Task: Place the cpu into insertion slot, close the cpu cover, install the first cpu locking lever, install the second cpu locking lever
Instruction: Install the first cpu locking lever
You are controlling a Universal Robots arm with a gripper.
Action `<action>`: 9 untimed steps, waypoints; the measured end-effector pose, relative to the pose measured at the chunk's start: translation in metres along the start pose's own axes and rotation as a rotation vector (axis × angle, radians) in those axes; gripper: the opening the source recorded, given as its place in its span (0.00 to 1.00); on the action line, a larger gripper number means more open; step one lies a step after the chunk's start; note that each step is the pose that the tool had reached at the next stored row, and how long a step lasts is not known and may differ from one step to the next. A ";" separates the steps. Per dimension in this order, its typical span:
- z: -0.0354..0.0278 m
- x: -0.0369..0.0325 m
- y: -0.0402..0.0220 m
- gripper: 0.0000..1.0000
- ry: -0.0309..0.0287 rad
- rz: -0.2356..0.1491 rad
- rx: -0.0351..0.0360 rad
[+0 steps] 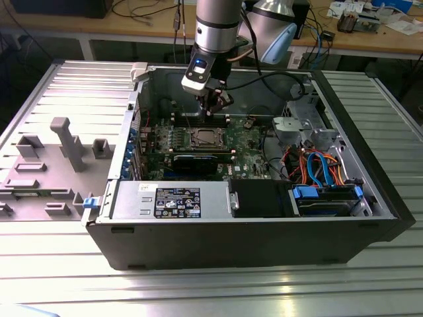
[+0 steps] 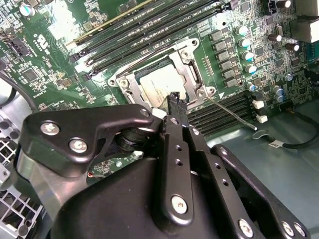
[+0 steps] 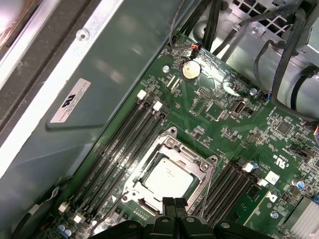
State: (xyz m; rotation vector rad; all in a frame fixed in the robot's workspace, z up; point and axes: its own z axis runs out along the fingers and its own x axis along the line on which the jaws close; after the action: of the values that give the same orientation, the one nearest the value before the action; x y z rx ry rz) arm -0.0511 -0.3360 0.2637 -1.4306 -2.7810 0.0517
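Pincer (image 3: 174,203) pinched together, empty, hanging just above the cover (image 3: 193,158). Under that closed cover the cpu (image 3: 167,177) lies seated. Beyond, a lever (image 2: 232,110) looks unlatched. Probably the lever step, which calls for pressing it down under its catch.
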 end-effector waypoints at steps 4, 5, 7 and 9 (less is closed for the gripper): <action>0.0000 0.0000 0.0000 0.11 -0.0003 -0.008 0.0000; 0.0000 0.0000 0.0000 0.11 -0.0004 -0.011 0.0000; 0.0000 0.0000 0.0000 0.11 -0.0005 -0.015 0.0000; 0.0000 0.0000 0.0000 0.11 -0.0007 -0.018 0.0000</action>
State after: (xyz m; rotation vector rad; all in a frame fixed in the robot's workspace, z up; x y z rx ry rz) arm -0.0511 -0.3360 0.2637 -1.4051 -2.7942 0.0520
